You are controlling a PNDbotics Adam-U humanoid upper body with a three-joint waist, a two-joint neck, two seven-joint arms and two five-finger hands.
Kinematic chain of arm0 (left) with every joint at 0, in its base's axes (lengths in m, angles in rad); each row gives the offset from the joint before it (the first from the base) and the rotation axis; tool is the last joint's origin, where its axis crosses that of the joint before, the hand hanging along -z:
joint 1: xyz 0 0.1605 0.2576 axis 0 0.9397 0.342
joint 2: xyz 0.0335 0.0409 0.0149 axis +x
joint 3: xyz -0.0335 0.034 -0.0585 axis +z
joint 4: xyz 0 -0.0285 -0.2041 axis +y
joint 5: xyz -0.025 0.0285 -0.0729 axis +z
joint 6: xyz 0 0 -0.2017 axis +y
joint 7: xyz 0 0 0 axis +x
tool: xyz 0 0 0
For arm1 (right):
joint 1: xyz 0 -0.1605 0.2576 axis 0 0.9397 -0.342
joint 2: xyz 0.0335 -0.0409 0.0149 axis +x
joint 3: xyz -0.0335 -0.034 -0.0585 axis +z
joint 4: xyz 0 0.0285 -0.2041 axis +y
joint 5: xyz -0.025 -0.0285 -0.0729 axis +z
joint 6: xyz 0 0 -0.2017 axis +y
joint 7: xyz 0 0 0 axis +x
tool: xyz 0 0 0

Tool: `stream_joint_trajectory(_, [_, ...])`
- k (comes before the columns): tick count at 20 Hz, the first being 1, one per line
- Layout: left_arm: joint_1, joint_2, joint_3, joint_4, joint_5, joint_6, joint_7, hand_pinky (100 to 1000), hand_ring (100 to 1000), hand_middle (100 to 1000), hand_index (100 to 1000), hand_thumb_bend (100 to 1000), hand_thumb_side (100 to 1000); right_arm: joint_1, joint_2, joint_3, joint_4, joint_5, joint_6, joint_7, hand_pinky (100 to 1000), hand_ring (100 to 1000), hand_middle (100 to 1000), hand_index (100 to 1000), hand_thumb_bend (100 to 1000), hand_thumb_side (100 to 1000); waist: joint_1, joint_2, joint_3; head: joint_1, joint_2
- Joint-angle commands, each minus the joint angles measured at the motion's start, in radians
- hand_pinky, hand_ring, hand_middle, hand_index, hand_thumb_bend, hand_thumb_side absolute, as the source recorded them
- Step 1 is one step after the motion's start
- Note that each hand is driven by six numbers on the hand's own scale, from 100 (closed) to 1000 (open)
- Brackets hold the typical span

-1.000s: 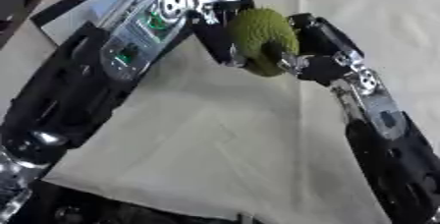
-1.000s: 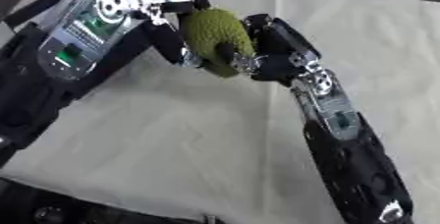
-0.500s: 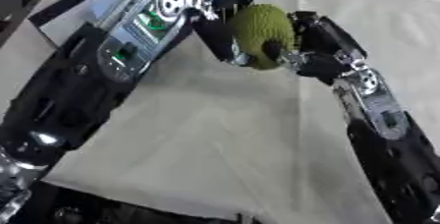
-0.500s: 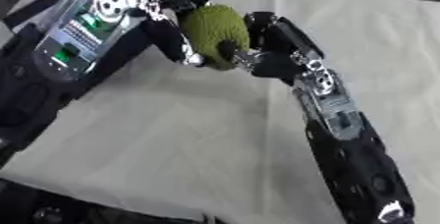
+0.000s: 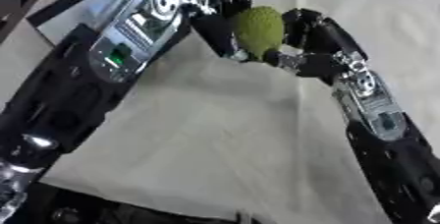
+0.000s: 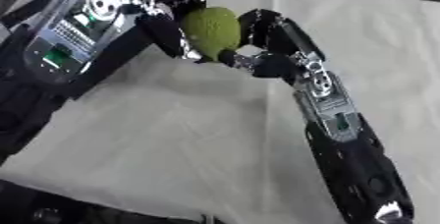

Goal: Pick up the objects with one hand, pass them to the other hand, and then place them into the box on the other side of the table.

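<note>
Both hands hardly shifted w/ green fruit (image 5: 259,30), left hand (image 5: 216,20) & right hand (image 5: 311,35) fingers curled round it.

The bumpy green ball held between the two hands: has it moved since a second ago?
Yes, slightly. The bumpy green ball has shifted up the view, toward the far edge of the pale cloth, between the left hand and right hand.

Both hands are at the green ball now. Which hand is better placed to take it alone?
Probably the right hand: its fingers curl around the green ball, while the left hand only touches its side.
</note>
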Motion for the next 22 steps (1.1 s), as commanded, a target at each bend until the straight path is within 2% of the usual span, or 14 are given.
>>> stream_joint_trajectory(1, [-0.02,0.013,0.018,-0.028,0.014,0.051,0.0,589,441,322,374,520,100,-0.017,-0.017,-0.007,-0.006,0.011,0.006,-0.017,639,661,588,685,755,158,0.003,-0.016,0.003,0.001,-0.001])
stream_joint_trajectory(2, [-0.02,0.013,0.019,-0.03,0.016,0.058,0.008,584,436,317,371,516,100,-0.017,-0.017,-0.009,-0.005,0.012,0.008,-0.022,652,701,628,724,811,225,0.003,-0.016,0.003,0.002,-0.001])
stream_joint_trajectory(4, [-0.019,0.014,0.022,-0.034,0.024,0.072,0.024,583,435,315,370,518,100,-0.017,-0.017,-0.016,0.001,0.01,0.013,-0.044,654,706,633,729,803,246,0.003,-0.016,0.003,0.004,-0.002])
stream_joint_trajectory(5, [-0.019,0.014,0.023,-0.036,0.029,0.078,0.031,581,431,311,367,516,100,-0.017,-0.017,-0.016,0.002,0.009,0.014,-0.054,659,722,653,758,761,339,0.003,-0.016,0.003,0.004,-0.002])
stream_joint_trajectory(7, [-0.018,0.015,0.023,-0.04,0.038,0.088,0.045,581,431,310,367,516,100,-0.016,-0.017,-0.018,0.006,0.008,0.015,-0.072,659,723,654,759,757,346,0.003,-0.017,0.002,0.007,-0.002])
stream_joint_trajectory(8, [-0.018,0.016,0.024,-0.042,0.043,0.092,0.052,578,427,307,365,510,100,-0.015,-0.018,-0.019,0.008,0.009,0.015,-0.079,663,735,668,775,725,419,0.003,-0.017,0.002,0.008,-0.001])
stream_joint_trajectory(10, [-0.017,0.017,0.025,-0.046,0.052,0.099,0.064,575,425,305,363,505,100,-0.014,-0.019,-0.021,0.013,0.012,0.015,-0.09,665,743,676,782,712,461,0.003,-0.018,0.001,0.008,-0.002])
stream_joint_trajectory(12, [-0.016,0.019,0.029,-0.05,0.062,0.106,0.079,574,424,304,362,503,100,-0.013,-0.023,-0.025,0.02,0.022,0.016,-0.103,666,748,680,785,711,464,0.002,-0.019,0.0,0.009,-0.002])
stream_joint_trajectory(13, [-0.016,0.02,0.029,-0.052,0.067,0.108,0.085,572,424,304,363,503,100,-0.013,-0.024,-0.026,0.024,0.026,0.015,-0.107,671,763,698,797,703,508,0.002,-0.02,0.0,0.01,-0.002])
stream_joint_trajectory(16, [-0.015,0.023,0.029,-0.059,0.08,0.11,0.1,572,423,304,363,496,100,-0.013,-0.026,-0.032,0.037,0.038,0.012,-0.119,677,778,716,808,696,555,0.003,-0.02,-0.001,0.014,-0.002])
stream_joint_trajectory(21, [-0.01,0.025,0.039,-0.078,0.112,0.119,0.116,576,422,302,362,475,100,-0.01,-0.027,-0.047,0.057,0.044,0.006,-0.15,682,794,735,818,694,581,0.004,-0.019,-0.002,0.01,0.0])
stream_joint_trajectory(22, [-0.009,0.026,0.043,-0.082,0.12,0.123,0.121,593,420,298,359,448,100,-0.009,-0.027,-0.049,0.059,0.043,0.005,-0.154,683,798,739,824,692,595,0.004,-0.018,-0.002,0.006,-0.001])
